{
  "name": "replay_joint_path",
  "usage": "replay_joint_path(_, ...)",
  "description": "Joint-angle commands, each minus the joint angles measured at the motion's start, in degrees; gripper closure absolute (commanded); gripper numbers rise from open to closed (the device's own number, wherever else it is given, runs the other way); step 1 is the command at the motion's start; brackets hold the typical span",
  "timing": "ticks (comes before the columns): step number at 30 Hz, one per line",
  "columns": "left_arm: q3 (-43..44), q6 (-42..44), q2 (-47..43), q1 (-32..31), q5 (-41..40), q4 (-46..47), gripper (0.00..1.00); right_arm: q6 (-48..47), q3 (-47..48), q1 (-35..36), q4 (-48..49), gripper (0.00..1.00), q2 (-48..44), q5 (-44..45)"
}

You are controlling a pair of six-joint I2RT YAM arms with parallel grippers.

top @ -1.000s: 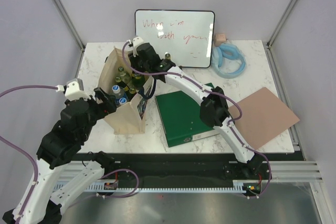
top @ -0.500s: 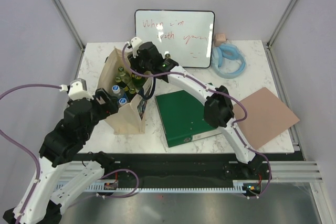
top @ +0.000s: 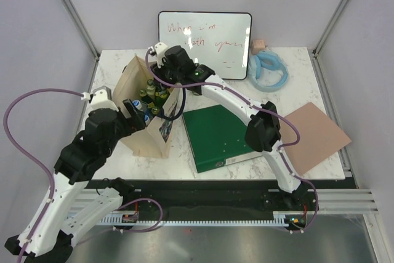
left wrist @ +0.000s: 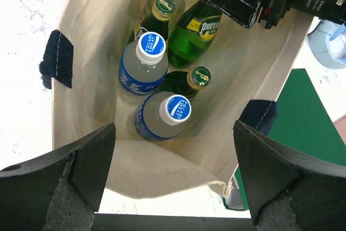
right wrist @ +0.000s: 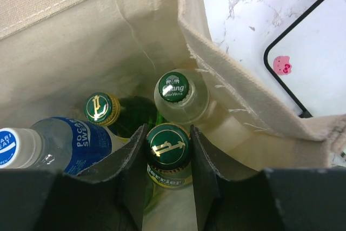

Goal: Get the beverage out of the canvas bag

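Note:
The beige canvas bag (top: 148, 138) stands upright at the table's left and holds several bottles. My right gripper (top: 162, 92) reaches into its far end. In the right wrist view its jaws (right wrist: 168, 132) are closed against both sides of a green Perrier bottle's cap (right wrist: 168, 147), beside a Chang soda bottle (right wrist: 175, 87). My left gripper (top: 136, 111) hangs wide open over the bag's near rim (left wrist: 162, 171), touching nothing. The left wrist view also shows two Pocari Sweat bottles (left wrist: 150, 47) and the Perrier bottle (left wrist: 197, 25) under my right gripper (left wrist: 240, 1).
A green binder (top: 215, 137) lies right of the bag. A whiteboard (top: 205, 44) leans at the back, with a blue coil (top: 269, 71) to its right. A brown board (top: 311, 137) overhangs the table's right edge.
My left gripper has moved slightly right over the bag's near rim. My right gripper has stayed in the bag's far end, and its wrist has shifted slightly right.

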Motion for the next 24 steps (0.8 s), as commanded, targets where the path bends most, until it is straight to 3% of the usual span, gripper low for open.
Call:
replay_joint_path(1,1.03,-1.21,1.20,-0.06,1.76,2.95,0.04,-0.04,1.99,-1.96,14.79,1.00,-17.35,0.39)
replay_joint_path(24,-0.99,-1.12,4.54,-0.06,7.56,5.85,0.05,-1.18,-12.16,-4.60,21.29,1.00,-11.91,-5.94)
